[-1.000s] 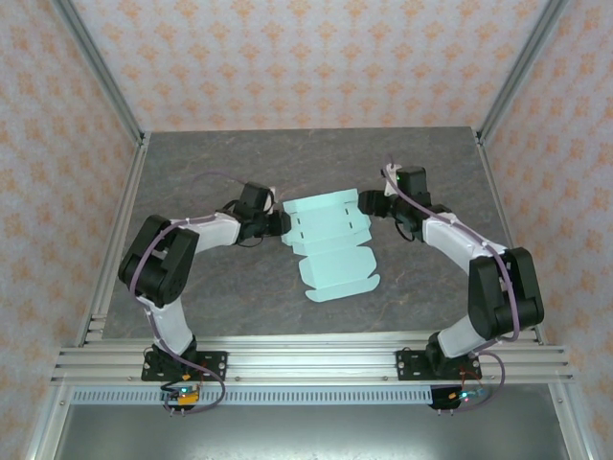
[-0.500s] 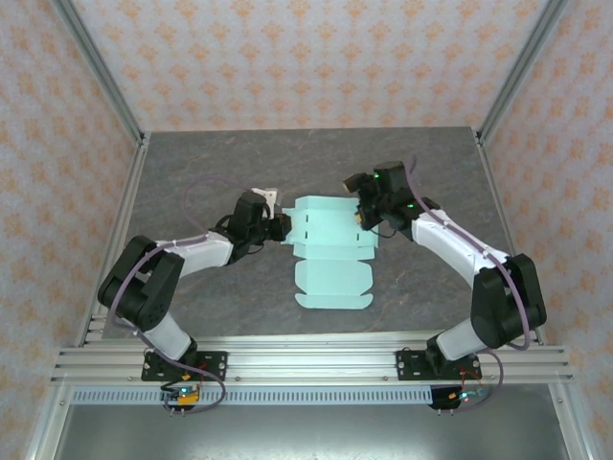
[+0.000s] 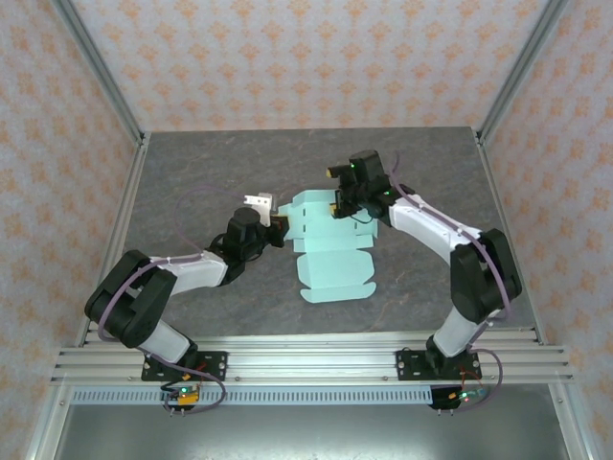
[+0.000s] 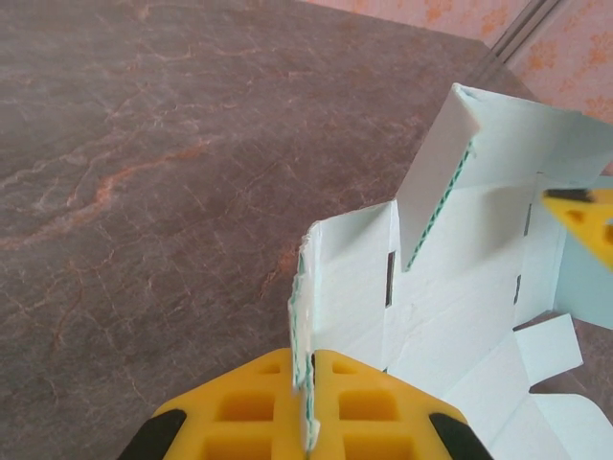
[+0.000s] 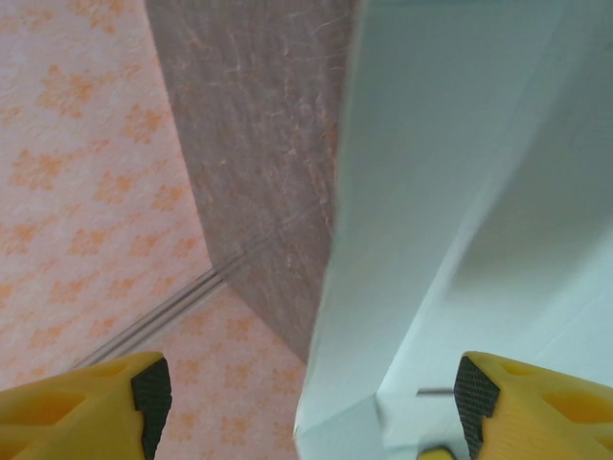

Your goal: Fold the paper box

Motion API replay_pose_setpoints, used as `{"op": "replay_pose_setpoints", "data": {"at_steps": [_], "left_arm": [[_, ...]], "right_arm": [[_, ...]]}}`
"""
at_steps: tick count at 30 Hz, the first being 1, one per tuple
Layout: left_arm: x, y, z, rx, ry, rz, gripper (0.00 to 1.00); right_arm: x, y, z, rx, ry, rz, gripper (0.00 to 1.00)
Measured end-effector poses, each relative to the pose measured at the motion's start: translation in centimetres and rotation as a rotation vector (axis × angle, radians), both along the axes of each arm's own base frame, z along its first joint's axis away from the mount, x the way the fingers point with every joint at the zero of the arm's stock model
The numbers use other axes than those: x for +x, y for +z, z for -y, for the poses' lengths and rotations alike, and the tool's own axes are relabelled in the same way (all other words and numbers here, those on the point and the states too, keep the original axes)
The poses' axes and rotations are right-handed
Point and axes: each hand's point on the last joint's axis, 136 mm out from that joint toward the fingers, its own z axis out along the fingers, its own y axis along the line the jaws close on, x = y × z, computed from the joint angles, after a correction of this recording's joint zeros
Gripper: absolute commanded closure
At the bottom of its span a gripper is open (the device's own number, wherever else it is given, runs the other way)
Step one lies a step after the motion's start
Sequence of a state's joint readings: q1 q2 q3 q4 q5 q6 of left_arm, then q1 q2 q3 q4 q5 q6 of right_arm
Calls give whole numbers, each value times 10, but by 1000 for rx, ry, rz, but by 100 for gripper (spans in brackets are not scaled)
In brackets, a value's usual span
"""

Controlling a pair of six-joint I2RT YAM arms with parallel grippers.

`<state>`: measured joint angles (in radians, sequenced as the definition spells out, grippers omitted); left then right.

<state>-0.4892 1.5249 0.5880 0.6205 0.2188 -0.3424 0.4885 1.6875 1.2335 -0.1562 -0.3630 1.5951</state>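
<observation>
The paper box is a pale mint-green die-cut sheet lying mid-table, its far panels lifted off the surface. My left gripper is shut on the sheet's left side flap. In the left wrist view that flap stands on edge, pinched between the yellow fingers of the left gripper, with the paper box spreading to the right. My right gripper hovers at the sheet's far edge. It is open, and a raised panel of the paper box stands between its wide-set fingertips, touching neither.
The table is dark stone-patterned, with bare room at the back and left. Aluminium posts and patterned walls close it in. A metal rail runs along the near edge by the arm bases.
The left gripper has closed on the side flap. The right gripper swung left and farther back to the sheet's far edge, and the far panels now stand raised.
</observation>
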Motion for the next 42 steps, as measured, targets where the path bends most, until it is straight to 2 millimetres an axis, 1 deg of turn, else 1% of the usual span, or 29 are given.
{"op": "replay_pose_setpoints", "data": {"at_steps": [3,4,5,7,10,12,13,14,15,16,20,23,26,31,35,38,42], "left_arm": [[1,4,0,-7,0,25,100],[1,5,0,-9,2,31,100],[2,5,-1,-7,7,36,100],[3,6,-3,-2,16,44,100],[4,5,-7,5,39,49,100],[5,6,-9,8,50,53,100],[6,6,-10,10,57,55,97],[7,6,-10,10,63,58,94],[8,9,-11,7,69,69,90],[9,10,-12,5,73,74,83],[9,8,-16,-2,90,62,61],[6,4,-27,-19,106,43,52],[0,3,-38,-29,118,36,50],[-14,10,-49,-37,125,55,49],[-14,8,-57,-23,146,46,49],[-10,-5,-59,15,143,22,48],[-4,-25,-47,44,88,-23,49]], "right_arm": [[9,-3,-6,9,-2,-9,22],[12,-4,-9,17,-2,-14,26],[13,-6,-10,23,0,-18,34],[14,-10,-12,32,-2,-31,53],[15,-12,-12,31,-4,-33,71],[15,-11,-12,26,-3,-26,86],[15,-12,-12,24,-3,-26,93],[15,-12,-12,20,0,-25,95],[14,-13,-12,19,1,-28,97],[14,-13,-12,19,3,-28,97],[18,-11,-14,20,12,1,97],[22,-11,-15,26,29,53,97],[21,-17,-16,21,58,98,96],[14,-37,-13,-6,112,157,96],[10,-47,-8,-35,152,218,96],[8,-47,-7,-41,177,269,96],[5,-44,-9,-20,196,331,96]]}}
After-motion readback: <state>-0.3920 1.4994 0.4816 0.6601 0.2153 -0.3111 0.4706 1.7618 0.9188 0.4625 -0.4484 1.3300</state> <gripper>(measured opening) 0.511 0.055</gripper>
